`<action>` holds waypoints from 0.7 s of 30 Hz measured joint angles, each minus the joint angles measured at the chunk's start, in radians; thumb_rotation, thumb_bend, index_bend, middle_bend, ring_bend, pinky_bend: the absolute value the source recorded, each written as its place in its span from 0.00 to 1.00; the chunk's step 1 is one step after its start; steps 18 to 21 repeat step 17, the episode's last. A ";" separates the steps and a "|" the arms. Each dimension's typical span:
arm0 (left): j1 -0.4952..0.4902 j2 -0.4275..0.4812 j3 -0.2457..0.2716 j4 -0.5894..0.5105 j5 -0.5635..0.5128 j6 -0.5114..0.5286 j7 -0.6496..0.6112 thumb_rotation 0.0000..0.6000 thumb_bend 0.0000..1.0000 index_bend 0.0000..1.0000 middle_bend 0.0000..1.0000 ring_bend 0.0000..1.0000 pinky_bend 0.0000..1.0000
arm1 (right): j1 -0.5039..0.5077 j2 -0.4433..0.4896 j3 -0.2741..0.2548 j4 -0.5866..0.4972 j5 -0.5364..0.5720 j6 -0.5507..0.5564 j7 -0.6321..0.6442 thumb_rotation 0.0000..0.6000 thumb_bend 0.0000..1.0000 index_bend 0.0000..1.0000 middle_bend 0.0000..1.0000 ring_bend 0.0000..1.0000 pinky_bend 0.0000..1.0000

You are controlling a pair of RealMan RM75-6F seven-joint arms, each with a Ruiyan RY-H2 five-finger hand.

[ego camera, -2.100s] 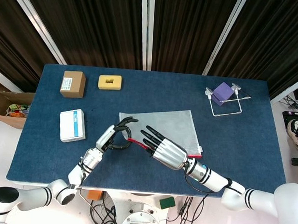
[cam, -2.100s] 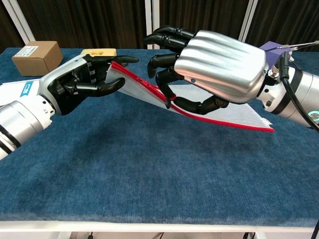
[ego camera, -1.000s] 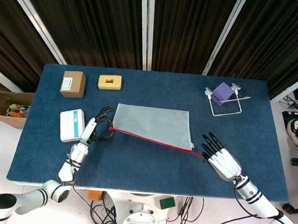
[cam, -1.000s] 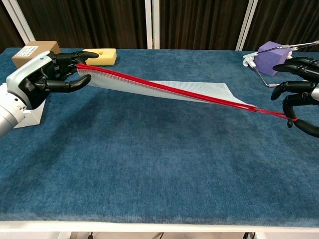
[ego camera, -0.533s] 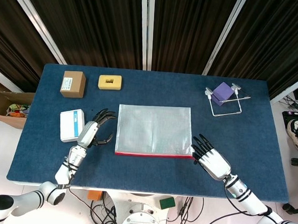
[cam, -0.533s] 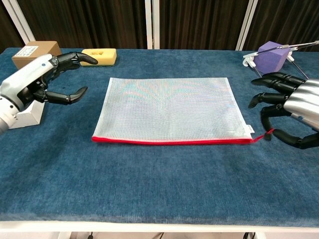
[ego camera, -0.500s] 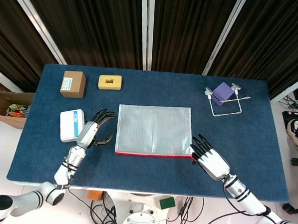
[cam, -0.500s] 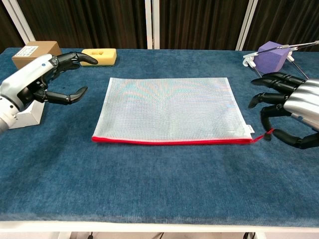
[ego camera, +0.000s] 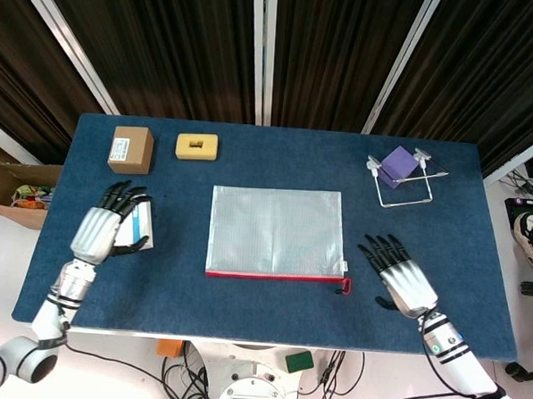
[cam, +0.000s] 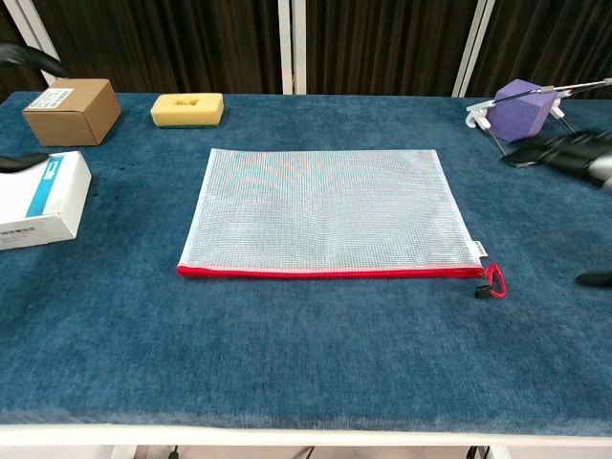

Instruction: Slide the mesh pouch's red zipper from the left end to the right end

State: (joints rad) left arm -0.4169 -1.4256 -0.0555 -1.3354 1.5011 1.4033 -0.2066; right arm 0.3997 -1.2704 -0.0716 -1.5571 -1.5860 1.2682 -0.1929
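Observation:
The mesh pouch (ego camera: 275, 232) (cam: 325, 210) lies flat on the blue table. Its red zipper (ego camera: 273, 275) (cam: 325, 273) runs along the near edge. The zipper's pull with its red loop (ego camera: 343, 285) (cam: 490, 282) sits at the right end, loose on the cloth. My right hand (ego camera: 400, 282) hovers to the right of the pull, fingers spread, holding nothing; only its fingertips (cam: 559, 150) show in the chest view. My left hand (ego camera: 104, 226) is spread over the white box, well left of the pouch and holding nothing.
A white box (ego camera: 142, 224) (cam: 38, 196) lies under my left hand. A brown box (ego camera: 131, 149) (cam: 72, 110) and a yellow sponge (ego camera: 197, 146) (cam: 187, 108) sit at the back left. A purple block on a wire stand (ego camera: 399, 171) (cam: 521, 107) is at the back right.
Both hands have drawn away from the pouch, left to the left over the white box, right further right. The zipper pull now lies free on the table.

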 measured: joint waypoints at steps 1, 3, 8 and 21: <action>0.016 0.042 0.000 -0.032 -0.013 0.005 0.029 1.00 0.23 0.21 0.14 0.02 0.07 | -0.013 0.012 0.006 -0.005 0.009 0.024 0.013 1.00 0.05 0.00 0.04 0.00 0.02; 0.044 0.102 0.002 -0.077 -0.035 0.015 0.067 1.00 0.23 0.22 0.15 0.03 0.08 | -0.045 0.041 0.019 -0.017 0.034 0.080 0.054 1.00 0.11 0.00 0.07 0.00 0.05; 0.149 0.218 0.023 -0.167 -0.081 0.068 0.118 1.00 0.23 0.23 0.15 0.04 0.08 | -0.128 0.128 0.034 -0.033 0.078 0.159 0.218 1.00 0.15 0.00 0.07 0.00 0.05; 0.313 0.282 0.099 -0.288 -0.062 0.204 0.155 1.00 0.23 0.23 0.15 0.04 0.08 | -0.298 0.197 0.009 0.006 0.074 0.299 0.462 1.00 0.15 0.00 0.06 0.00 0.05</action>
